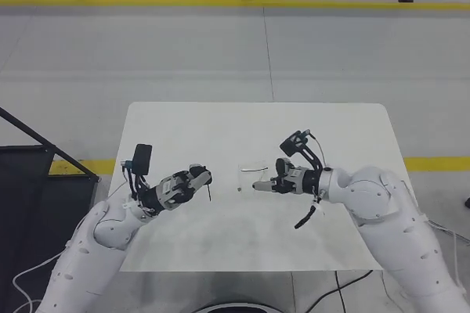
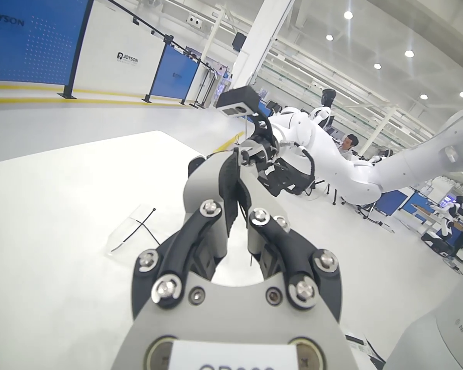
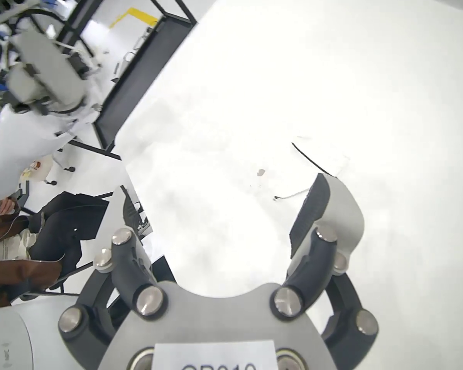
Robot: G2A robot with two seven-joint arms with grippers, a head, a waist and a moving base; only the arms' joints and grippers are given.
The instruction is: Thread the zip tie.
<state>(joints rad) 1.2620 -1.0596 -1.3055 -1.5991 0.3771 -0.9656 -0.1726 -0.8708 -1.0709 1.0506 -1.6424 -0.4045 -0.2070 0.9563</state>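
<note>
The zip tie was held in the left tool, whose fingers were pressed together on the strap, above the left half of the desk. It was gripped partway along its length, so that a thin tail hung free below the pads and a short length stood out beyond them. This hold is judged to have been chosen so that an end would be left clear for threading, with the strap raised off the desk where the other arm could meet it.

The right tool was set opposite, across a gap, with its fingers spread wide and nothing between them. It is judged to have been placed there, facing the held strap, to take the free end or the head once the two were brought together. No loop had yet been formed, so the threading is judged not to have begun.

A clear pouch lay flat on the desk between the two tools, nearer the right one. Spare black ties were seen crossed over each other at it. Whether they lay inside the pouch or on top of it could not be told.
</note>
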